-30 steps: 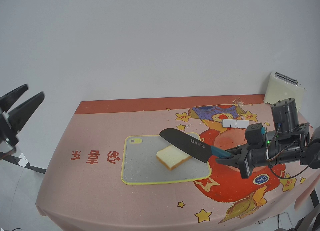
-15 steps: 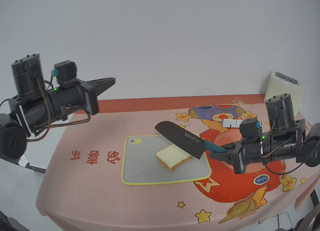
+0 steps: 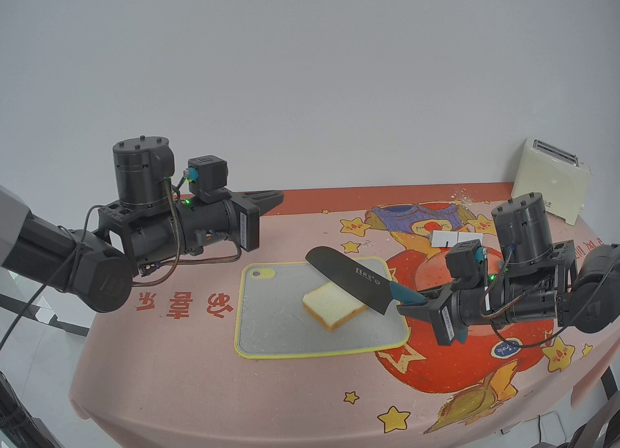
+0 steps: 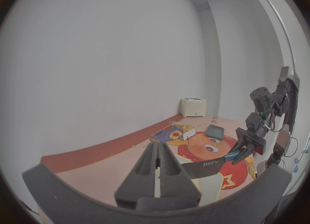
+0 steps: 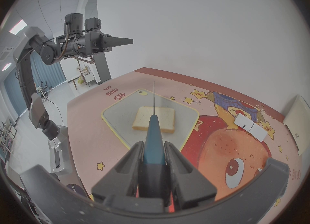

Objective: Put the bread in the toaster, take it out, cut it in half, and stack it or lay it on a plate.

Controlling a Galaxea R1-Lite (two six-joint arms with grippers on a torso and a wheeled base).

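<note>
Pink cartoon-print desk [image 3: 194,346], with a see-through, yellow-rimmed cutting board [image 3: 271,323] roughly in the middle of it. The bread [image 3: 332,306] is one whole uncut slice lying flat on the board, toward the board's 3 o'clock side.

The right gripper [image 3: 410,307] comes in from about 4 o'clock of the board. Its fingers [image 5: 130,165] are clamped on the teal handle of the knife [image 3: 352,277]. The dark blade slants up toward 10 o'clock and crosses over the far right corner of the slice. Honestly can't tell if the edge is touching the bread or sitting just above it. From the right wrist camera the blade is edge-on and lines up right over the slice.

The left gripper [image 3: 274,196] hangs in the air at about 11 o'clock of the board, over the desk's red far border and well apart from the bread. Its fingers [image 4: 147,161] are pressed together with nothing between them.

The cream toaster [image 3: 551,179] stands at the desk's far right corner, around 2 o'clock from the board. Two little white cards [image 3: 456,239] lie between it and the board. A dark grey dish [image 4: 215,131] sits on the desk near those cards.
</note>
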